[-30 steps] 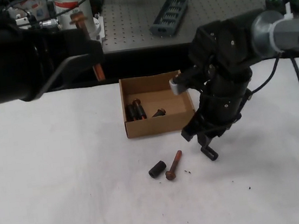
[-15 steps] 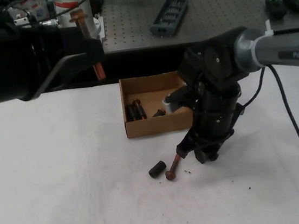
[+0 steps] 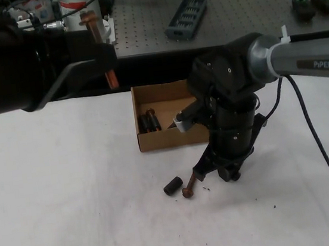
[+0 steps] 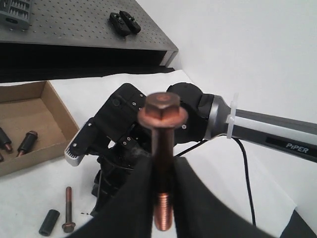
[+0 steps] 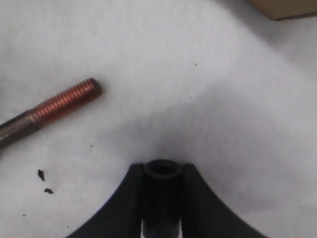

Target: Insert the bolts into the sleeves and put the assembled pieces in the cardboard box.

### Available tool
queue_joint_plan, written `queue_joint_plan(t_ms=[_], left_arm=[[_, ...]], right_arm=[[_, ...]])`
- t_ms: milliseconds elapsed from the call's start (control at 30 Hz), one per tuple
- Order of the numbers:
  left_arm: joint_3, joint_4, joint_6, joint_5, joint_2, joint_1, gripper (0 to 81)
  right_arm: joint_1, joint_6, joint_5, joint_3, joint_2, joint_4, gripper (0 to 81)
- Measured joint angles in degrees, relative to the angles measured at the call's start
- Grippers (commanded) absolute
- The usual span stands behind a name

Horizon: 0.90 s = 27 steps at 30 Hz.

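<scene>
Here, the left end effector (image 4: 162, 168) clamps a copper bolt (image 4: 162, 114) upright, the right end effector (image 5: 162, 171) a black sleeve (image 5: 161, 196) over the tabletop (image 5: 223, 124).

Left gripper (image 3: 104, 53) raised at far left, fingers (image 3: 85, 66) clamping copper bolt (image 3: 111, 77) upright, head up. Right gripper (image 3: 217, 173) low over white worktop (image 3: 72, 200), just right of loose bolt (image 3: 191, 183). Black sleeve (image 3: 172, 185) just left of loose bolt. Cardboard box (image 3: 148, 140) beyond them, dark pieces (image 3: 149, 120) inside.
</scene>
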Motion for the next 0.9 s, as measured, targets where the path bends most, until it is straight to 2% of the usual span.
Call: queue_joint_plan(t_ms=[133, 300, 433, 600, 900], left_arm=[[0.0, 0.0, 0.0, 0.0, 0.0, 0.0, 0.6], [0.0, -0.3, 0.6, -0.8, 0.0, 0.0, 0.6], [0.0, -6.8, 2.8, -3.0, 0.0, 0.3, 0.6], [0.0, -15.4, 3.5, -2.6, 3.0, 2.1, 0.6], [0.1, -27.4, -2.9, 11.2, 17.9, 3.2, 0.6]], right_arm=[[0.0, 0.0, -2.4, 0.8, -2.7, -0.4, 10.4], [0.0, 0.1, -6.2, 6.1, -12.1, -7.0, 10.4], [0.0, 1.8, -10.7, 17.0, -25.5, -14.1, 10.4], [0.0, 5.3, -15.2, 29.5, -33.2, -21.7, 10.4], [1.1, 6.8, -20.1, 41.9, -54.3, -33.7, 10.4]])
